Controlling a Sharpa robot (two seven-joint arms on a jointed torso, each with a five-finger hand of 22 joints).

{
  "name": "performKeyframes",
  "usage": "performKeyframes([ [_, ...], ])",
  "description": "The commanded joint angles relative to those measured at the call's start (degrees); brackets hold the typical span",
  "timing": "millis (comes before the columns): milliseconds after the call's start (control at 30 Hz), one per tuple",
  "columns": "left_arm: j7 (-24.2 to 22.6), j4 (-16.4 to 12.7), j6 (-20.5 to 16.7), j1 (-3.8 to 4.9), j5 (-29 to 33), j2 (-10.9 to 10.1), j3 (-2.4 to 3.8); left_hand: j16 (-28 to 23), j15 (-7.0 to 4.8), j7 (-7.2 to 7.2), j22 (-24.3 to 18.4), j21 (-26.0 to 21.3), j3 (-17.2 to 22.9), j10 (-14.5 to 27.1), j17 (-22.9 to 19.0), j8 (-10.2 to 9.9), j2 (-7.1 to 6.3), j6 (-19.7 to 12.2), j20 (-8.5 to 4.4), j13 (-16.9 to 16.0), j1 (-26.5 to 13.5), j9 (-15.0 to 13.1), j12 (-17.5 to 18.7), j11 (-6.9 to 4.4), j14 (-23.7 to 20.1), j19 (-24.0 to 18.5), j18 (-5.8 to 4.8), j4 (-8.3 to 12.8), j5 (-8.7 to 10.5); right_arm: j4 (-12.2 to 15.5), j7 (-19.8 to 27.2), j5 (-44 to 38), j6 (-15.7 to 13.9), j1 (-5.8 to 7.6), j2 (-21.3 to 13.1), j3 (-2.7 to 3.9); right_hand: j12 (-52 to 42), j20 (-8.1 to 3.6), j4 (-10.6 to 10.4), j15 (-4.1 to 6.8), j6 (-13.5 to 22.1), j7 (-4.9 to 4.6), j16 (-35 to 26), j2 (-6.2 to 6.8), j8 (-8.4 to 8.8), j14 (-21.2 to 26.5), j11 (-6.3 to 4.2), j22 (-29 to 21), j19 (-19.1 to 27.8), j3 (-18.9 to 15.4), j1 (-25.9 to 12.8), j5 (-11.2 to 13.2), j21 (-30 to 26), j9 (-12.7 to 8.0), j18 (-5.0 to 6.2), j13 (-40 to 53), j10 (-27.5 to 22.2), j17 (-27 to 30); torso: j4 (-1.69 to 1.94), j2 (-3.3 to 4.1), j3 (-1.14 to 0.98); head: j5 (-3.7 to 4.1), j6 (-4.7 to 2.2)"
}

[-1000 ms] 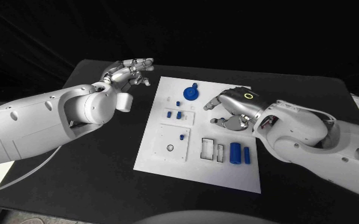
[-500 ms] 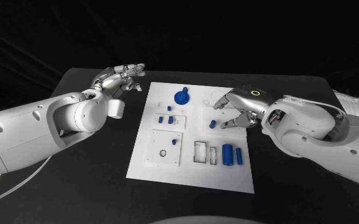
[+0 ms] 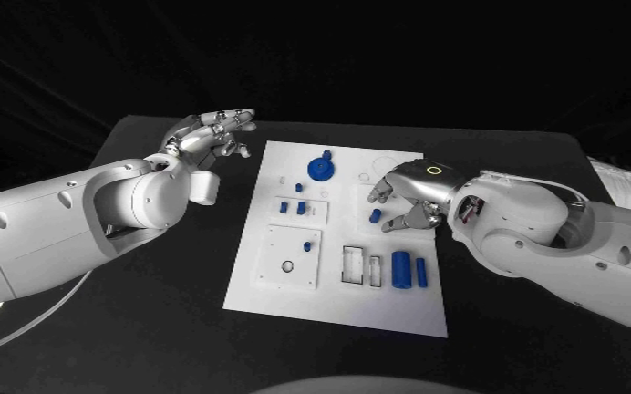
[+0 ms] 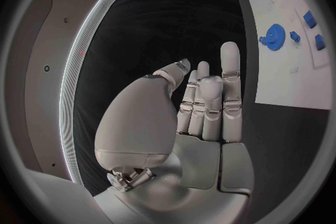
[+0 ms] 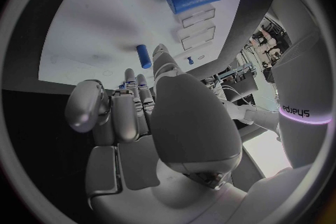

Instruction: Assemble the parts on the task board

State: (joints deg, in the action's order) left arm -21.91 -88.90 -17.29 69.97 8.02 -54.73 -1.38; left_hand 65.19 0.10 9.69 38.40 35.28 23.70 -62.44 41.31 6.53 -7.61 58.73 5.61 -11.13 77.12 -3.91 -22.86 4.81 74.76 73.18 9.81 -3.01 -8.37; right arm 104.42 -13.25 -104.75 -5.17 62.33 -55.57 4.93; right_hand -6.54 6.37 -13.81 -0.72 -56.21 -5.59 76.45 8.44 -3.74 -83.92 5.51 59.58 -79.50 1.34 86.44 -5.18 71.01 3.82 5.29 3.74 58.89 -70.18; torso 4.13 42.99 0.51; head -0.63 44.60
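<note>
The white task board (image 3: 336, 298) lies mid-table. On it are a blue gear (image 3: 320, 169), two short blue pegs (image 3: 294, 205) in a small plate, a thick blue cylinder (image 3: 399, 266) and a thinner one (image 3: 421, 272). A small blue peg (image 3: 375, 216) lies loose on the board, just off my right hand's fingertips (image 3: 389, 224). My right hand (image 3: 408, 195) hovers over the board's right side, fingers apart and holding nothing; the right wrist view has the peg (image 5: 143, 56) beyond the hand (image 5: 161, 117). My left hand (image 3: 211, 137) stays open over the table, left of the board's far corner.
Two empty rectangular slots (image 3: 363, 265) sit beside the cylinders, and a square plate with a black ring (image 3: 287, 267) and a blue stud (image 3: 308, 247) lies to their left. Black table (image 3: 158, 303) surrounds the board.
The camera shifted. The small blue peg, not seen one second ago, now lies bare beside my right hand's fingers. That hand drew slightly nearer to it. My left hand kept its pose.
</note>
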Motion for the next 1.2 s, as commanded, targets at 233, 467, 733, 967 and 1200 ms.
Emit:
performKeyframes([
  [233,-0.5,0.0,0.7,0.03,-0.3,0.1,0.03,-0.2,0.01,-0.07,-0.1,-0.4,-0.3,0.4,0.0,0.3,-0.03,-0.3,0.08,-0.1,0.1,0.1,-0.2,0.10,-0.3,0.2,0.56,0.2,0.01,-0.9,-0.2,-1.5,2.1,-0.48,1.2,-0.04,-0.4,-0.30,1.3,0.56,-1.1,-0.12,-0.3,-2.21,-0.02,-2.5,-0.33,0.1,-0.5,2.2,1.4,0.2,0.1,0.1,0.58,-0.1,2.0,0.3,-0.14,-0.05,-0.04,-0.34,0.29],
  [467,-0.5,0.1,0.8,0.03,-0.3,0.1,0.03,-0.2,0.01,-0.07,-0.1,-0.4,-0.3,0.4,0.0,0.3,-0.03,-0.3,0.08,-0.1,0.1,0.1,-0.2,0.10,-0.3,0.2,0.56,0.2,0.01,-1.1,-0.4,-2.0,2.0,-0.80,1.8,-0.05,-0.5,-0.59,2.0,0.94,-2.6,-0.45,-0.2,-3.47,-0.15,-2.5,-0.72,0.2,-0.6,4.3,2.0,1.2,0.2,0.2,0.55,0.0,4.2,0.2,-0.11,-0.02,-0.08,-0.36,0.38],
  [733,-0.4,0.1,0.9,0.02,-0.3,0.1,0.03,-0.2,0.01,-0.07,-0.1,-0.4,-0.3,0.4,0.0,0.3,-0.03,-0.3,0.08,-0.1,0.1,0.1,-0.2,0.10,-0.3,0.2,0.56,0.2,0.01,-1.2,-0.4,-2.2,1.6,-0.91,2.2,-0.06,0.0,-1.07,2.0,1.45,-5.1,-1.23,0.0,-4.47,-0.56,-2.6,-1.36,0.5,-0.9,7.5,2.3,2.0,0.4,0.4,0.49,0.0,6.7,0.0,-0.07,-0.01,-0.05,-0.30,0.55],
  [967,-0.4,0.1,0.9,0.02,-0.3,0.1,0.03,-0.2,0.01,-0.07,-0.1,-0.4,-0.3,0.4,0.0,0.3,-0.03,-0.3,0.08,-0.1,0.1,0.1,-0.2,0.10,-0.3,0.2,0.56,0.2,0.01,-1.3,-0.2,-2.3,1.0,-1.08,2.6,-0.06,0.5,-1.42,1.8,1.76,-7.6,-1.37,0.3,-4.83,-1.06,-2.7,-1.71,0.8,-1.1,10.0,2.2,2.1,0.7,0.6,0.42,0.0,8.7,-0.3,-0.08,-0.04,-0.03,-0.32,0.61],
  [1200,-0.3,0.0,0.9,0.02,-0.3,0.0,0.03,-0.2,0.01,-0.07,-0.1,-0.4,-0.3,0.4,0.0,0.3,-0.03,-0.3,0.08,-0.1,0.1,0.1,-0.2,0.10,-0.3,0.2,0.56,0.2,0.01,-1.4,-1.7,-4.3,0.3,-1.19,2.8,-0.05,0.9,-2.07,3.1,2.40,-10.4,-0.92,0.9,-5.76,-1.70,-2.8,-2.40,1.4,-1.4,13.9,3.4,2.3,1.1,1.1,0.33,0.2,11.7,-0.9,-0.03,-0.05,0.00,-0.22,0.86],
])
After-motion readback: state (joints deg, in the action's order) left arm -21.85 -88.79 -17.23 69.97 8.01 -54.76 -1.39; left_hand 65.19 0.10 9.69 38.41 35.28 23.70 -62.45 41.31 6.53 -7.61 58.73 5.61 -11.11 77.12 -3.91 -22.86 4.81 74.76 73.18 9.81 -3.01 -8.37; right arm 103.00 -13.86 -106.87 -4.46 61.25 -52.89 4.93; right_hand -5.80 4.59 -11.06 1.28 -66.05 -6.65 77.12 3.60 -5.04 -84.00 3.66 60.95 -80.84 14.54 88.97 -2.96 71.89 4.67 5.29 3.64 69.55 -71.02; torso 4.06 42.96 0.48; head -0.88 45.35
